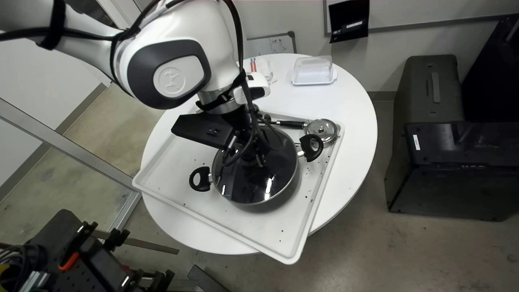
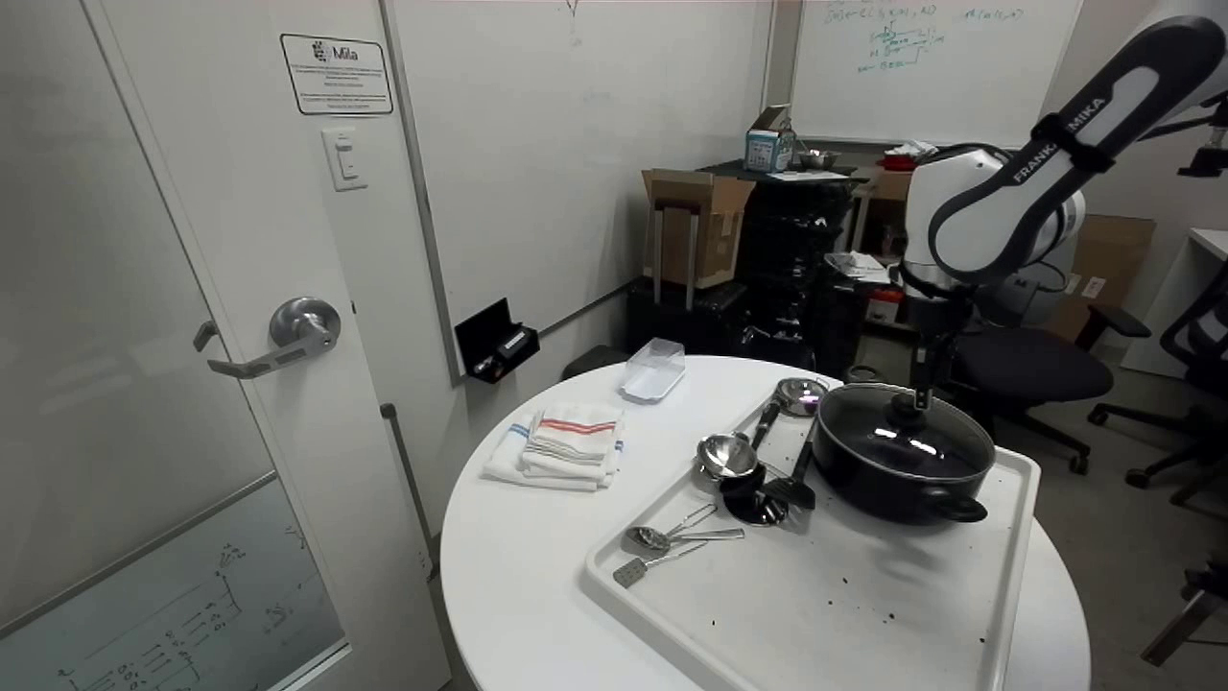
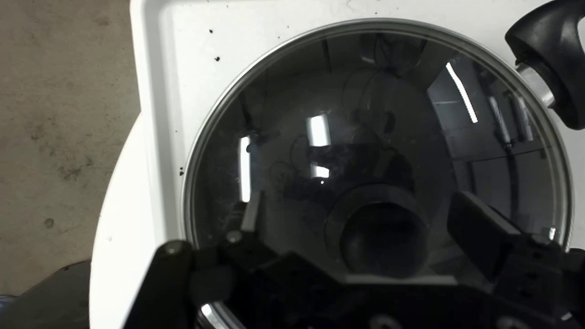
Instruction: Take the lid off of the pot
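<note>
Round dark glass lid (image 3: 365, 132) with thin metal rim, seated on the wide black pot (image 2: 868, 491) upon a white tray (image 2: 787, 585) on the round white table (image 2: 518, 576). I have the black fingers (image 3: 477, 235) spread wide; in the wrist view the round black knob (image 3: 386, 240) shows between them.

In an exterior view, on the worktop (image 2: 518, 576): at left, cloths (image 2: 561, 448); behind them, a container (image 2: 653, 371); at right, a tray (image 2: 787, 624). On it, the pot (image 2: 863, 485); on the pot, the lid (image 2: 897, 449); left of both, utensils (image 2: 791, 492). Between the fingers (image 3: 480, 233) of the claw (image 3: 361, 212), the lid's knob (image 3: 386, 242).
</note>
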